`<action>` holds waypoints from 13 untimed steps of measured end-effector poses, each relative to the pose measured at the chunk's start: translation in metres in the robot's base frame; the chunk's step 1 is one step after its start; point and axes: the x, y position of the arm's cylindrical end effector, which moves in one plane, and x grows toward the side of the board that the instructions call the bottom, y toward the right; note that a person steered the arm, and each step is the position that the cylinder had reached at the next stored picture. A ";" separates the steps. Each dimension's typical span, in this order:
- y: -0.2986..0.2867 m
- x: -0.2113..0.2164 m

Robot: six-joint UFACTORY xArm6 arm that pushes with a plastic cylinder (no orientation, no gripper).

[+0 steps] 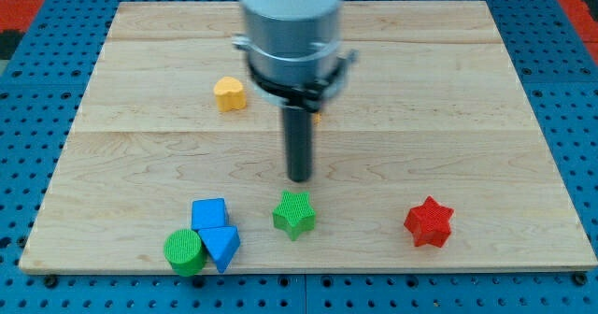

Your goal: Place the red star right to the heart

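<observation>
My tip (300,177) touches nothing, just above the green star (294,213), while the red star (429,221), probably light, stiff and prone to spinning, sits bottom right, far from the yellow heart (229,93), so push a flat notch

On the wooden board (486,90) lie seven blocks: one red star (429,222), two yellow ones, a heart (229,93) and one partly hidden, two green ones, a star (294,213) and a cylinder (184,251), and two blue ones, a cube (209,213) and a triangle (222,246).
</observation>
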 end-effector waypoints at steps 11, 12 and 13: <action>0.134 -0.059; 0.014 -0.099; 0.093 -0.046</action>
